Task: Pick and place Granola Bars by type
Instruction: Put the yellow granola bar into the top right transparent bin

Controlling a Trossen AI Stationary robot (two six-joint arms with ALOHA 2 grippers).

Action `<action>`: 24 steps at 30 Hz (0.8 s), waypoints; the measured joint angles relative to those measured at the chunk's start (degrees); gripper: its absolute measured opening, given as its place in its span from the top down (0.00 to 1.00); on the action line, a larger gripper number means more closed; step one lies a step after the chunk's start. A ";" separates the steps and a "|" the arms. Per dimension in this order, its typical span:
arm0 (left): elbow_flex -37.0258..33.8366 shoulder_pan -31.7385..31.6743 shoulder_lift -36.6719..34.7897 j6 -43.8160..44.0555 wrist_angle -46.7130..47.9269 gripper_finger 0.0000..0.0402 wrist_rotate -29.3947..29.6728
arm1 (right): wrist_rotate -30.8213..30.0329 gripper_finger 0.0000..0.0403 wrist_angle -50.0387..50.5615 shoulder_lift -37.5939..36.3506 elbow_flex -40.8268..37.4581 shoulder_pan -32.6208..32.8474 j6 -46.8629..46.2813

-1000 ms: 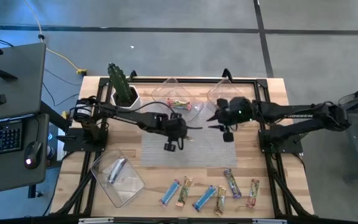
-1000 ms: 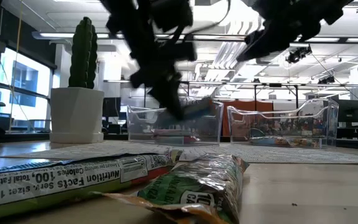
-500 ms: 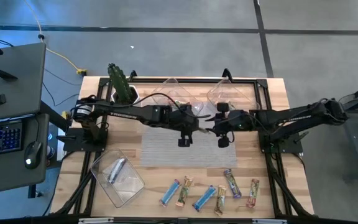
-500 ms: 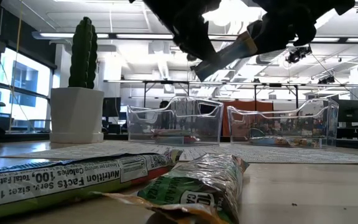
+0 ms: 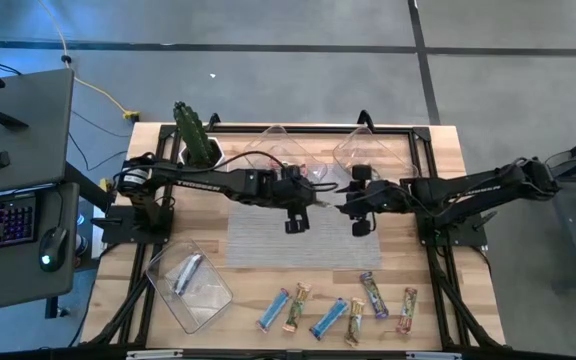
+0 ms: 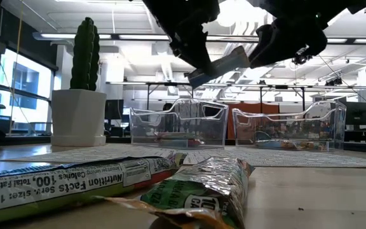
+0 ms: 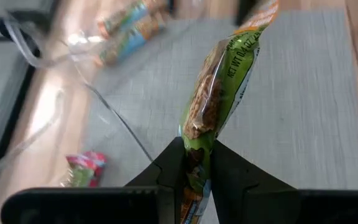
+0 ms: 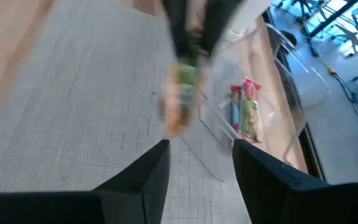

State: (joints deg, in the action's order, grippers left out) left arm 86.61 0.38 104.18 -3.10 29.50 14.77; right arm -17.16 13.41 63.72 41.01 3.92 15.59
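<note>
The left gripper, closed on one end of a green granola bar, holds it in the air above the grey mat, where the open right gripper should close squarely on the free end before the left one lets go.

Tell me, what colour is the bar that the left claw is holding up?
The bar is mostly green, with orange ends, pinched in the left gripper. The left wrist view shows it best.
</note>
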 joint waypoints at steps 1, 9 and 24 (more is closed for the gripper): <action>0.00 -0.02 0.00 -0.03 -1.04 0.87 0.56 | 0.35 0.60 -0.02 0.02 0.00 0.01 -0.01; 0.00 -0.04 0.00 0.20 -7.80 0.87 -0.75 | 1.04 0.60 -3.59 0.02 0.00 0.00 -0.09; 0.00 0.00 -0.07 0.66 -9.66 0.87 -3.96 | 4.10 0.64 -7.29 0.04 0.00 0.00 1.26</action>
State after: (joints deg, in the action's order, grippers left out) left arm 86.61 0.38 104.12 -2.44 19.84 10.81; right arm -13.06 6.12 63.77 41.01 3.92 16.85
